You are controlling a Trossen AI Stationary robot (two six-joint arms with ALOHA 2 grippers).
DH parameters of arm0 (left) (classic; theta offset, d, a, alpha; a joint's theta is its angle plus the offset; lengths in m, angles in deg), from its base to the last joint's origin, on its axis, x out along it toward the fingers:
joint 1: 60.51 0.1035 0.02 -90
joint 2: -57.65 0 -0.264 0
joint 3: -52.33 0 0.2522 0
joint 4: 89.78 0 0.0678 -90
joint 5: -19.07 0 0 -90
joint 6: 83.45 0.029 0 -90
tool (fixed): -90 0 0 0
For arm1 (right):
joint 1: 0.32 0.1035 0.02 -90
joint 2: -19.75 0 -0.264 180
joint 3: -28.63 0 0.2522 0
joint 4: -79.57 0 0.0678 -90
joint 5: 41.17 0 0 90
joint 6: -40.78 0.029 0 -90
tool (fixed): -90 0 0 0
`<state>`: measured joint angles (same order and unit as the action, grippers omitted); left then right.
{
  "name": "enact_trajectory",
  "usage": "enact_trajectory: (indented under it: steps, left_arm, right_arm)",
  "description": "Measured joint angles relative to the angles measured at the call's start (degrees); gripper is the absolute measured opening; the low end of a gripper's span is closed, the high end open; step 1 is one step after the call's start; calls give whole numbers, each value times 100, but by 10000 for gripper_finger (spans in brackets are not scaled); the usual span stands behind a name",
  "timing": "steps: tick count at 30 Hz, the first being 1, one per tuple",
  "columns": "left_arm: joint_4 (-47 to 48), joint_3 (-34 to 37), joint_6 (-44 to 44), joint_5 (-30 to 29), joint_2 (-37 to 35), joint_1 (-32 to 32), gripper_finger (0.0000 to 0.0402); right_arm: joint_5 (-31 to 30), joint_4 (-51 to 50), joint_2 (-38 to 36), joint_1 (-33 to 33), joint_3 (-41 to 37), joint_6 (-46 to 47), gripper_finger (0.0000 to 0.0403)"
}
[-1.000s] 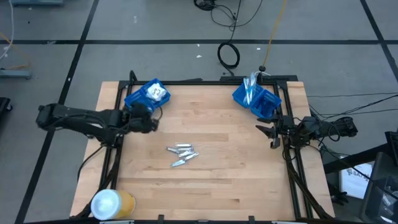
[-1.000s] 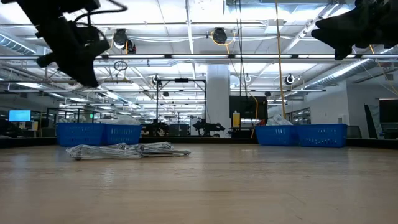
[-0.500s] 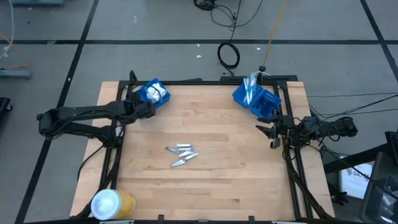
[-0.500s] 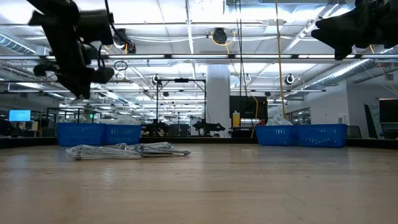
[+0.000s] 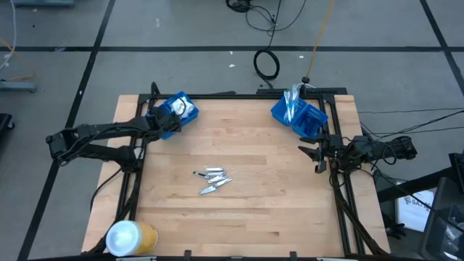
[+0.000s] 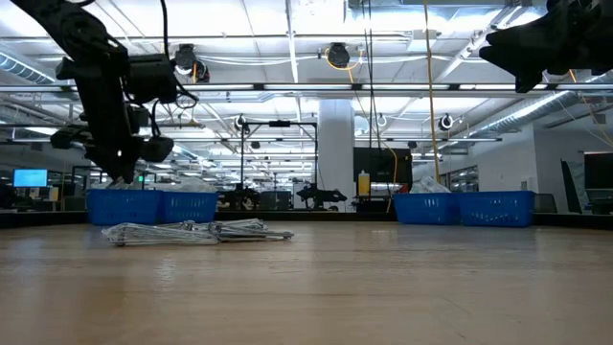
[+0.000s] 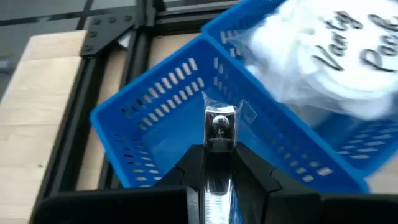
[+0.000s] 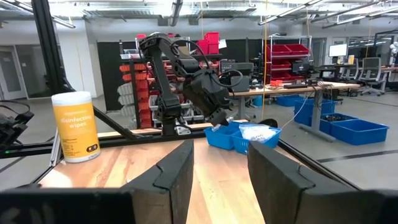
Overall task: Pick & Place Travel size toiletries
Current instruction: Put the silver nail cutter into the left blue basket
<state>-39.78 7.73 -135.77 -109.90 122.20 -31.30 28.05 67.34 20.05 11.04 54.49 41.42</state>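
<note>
A small silver toiletry in a clear wrapper (image 7: 219, 122) sticks out from between the fingers of my left gripper (image 5: 167, 125), which is shut on it just above the blue bin (image 5: 175, 109) at the table's far left. The bin's other compartment holds white packets (image 7: 339, 59). Several more silver travel size toiletries (image 5: 212, 180) lie in a pile mid-table, flat on the wood, and also show in the low view as the pile of toiletries (image 6: 196, 231). My right gripper (image 5: 317, 156) waits open at the right edge, holding nothing. My left gripper pinches the wrapped silver item between its two fingers, and the item's free end (image 7: 219, 116) juts past the fingertips (image 7: 194, 157). The fingers slant downward from the table's left toward the bin. The item is lifted clear, over the bin's open compartment (image 7: 163, 134).
A second blue bin (image 5: 299, 116) with wrapped items stands at the far right. A yellow-and-white wipes canister (image 5: 130, 236) stands at the near left corner. Black frame rails (image 5: 130, 181) run along the table's left and right sides. Bare wood lies around the pile.
My left gripper has swung from beside the bin's near side toward the far edge and come down over the blue bin, tipping downward and carrying the wrapped item with it. The pile and my right arm have stayed put.
</note>
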Motion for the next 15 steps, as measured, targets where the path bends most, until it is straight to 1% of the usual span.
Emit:
enact_trajectory:
  steps: [3,6,10,15]
  left_arm:
    - [-1,42,-1,3,1,94,50]
    - [-5,71,-28,6,1,129,68]
    - [-5,78,-47,7,1,133,107]
    - [-3,78,-12,87,-1,131,171]
  right_arm:
    - [0,-13,0,1,0,-2,139]
    - [-1,-13,0,0,0,-2,139]
    - [-4,-13,0,2,0,-4,139]
    - [-7,-13,0,1,0,-4,139]
